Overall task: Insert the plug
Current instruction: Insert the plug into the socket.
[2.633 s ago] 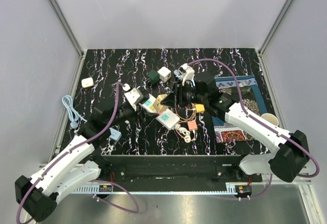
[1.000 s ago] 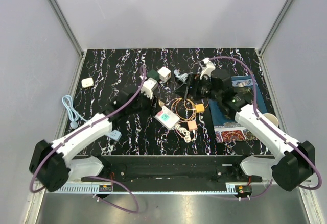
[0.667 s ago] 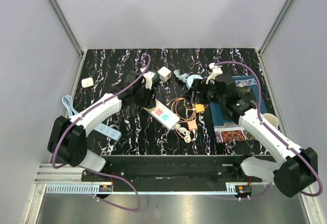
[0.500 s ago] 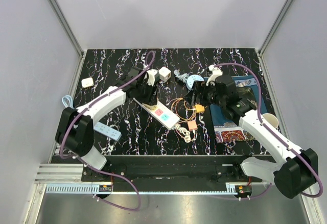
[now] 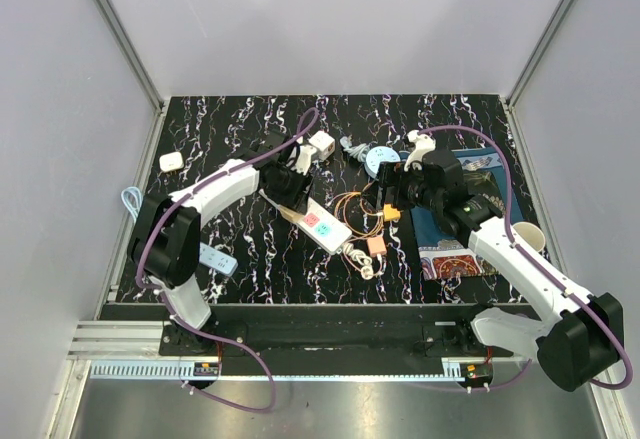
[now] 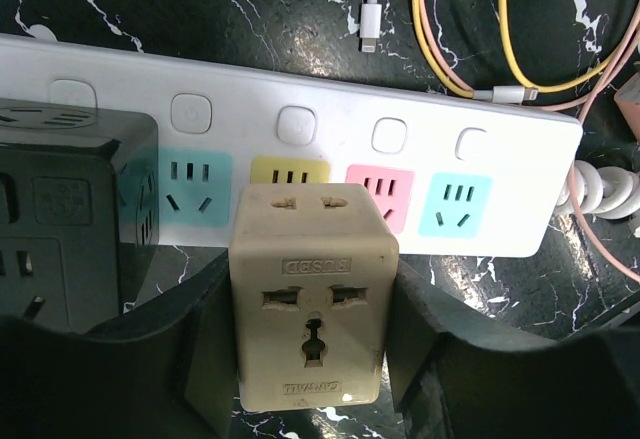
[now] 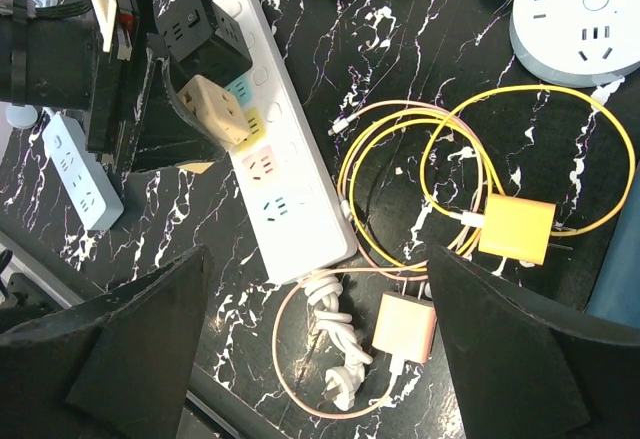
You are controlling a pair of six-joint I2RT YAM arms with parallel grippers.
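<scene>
My left gripper (image 6: 312, 334) is shut on a beige adapter plug (image 6: 312, 299), one black finger on each side of it. The plug stands against the yellow socket of the white power strip (image 6: 480, 174), between the teal and pink sockets; its prongs are hidden. A black adapter (image 6: 60, 219) sits in the strip just to its left. From above, the left gripper (image 5: 290, 187) is at the strip's (image 5: 325, 227) far end. My right gripper (image 7: 320, 339) hangs open above the strip's coiled cord, holding nothing, with the plug (image 7: 218, 109) at upper left.
Yellow and pink cables loop beside an orange charger (image 7: 515, 229) and a pink charger (image 7: 405, 327). A round white socket hub (image 7: 585, 14) lies far right. A small pale strip (image 5: 210, 257), a white cube (image 5: 322, 143), a patterned mat (image 5: 470, 189) and a cup (image 5: 528, 234) lie around.
The left gripper has swung from the near left to the strip's far end, carrying the beige plug down onto the yellow socket. The right gripper drew back slightly and widened.
</scene>
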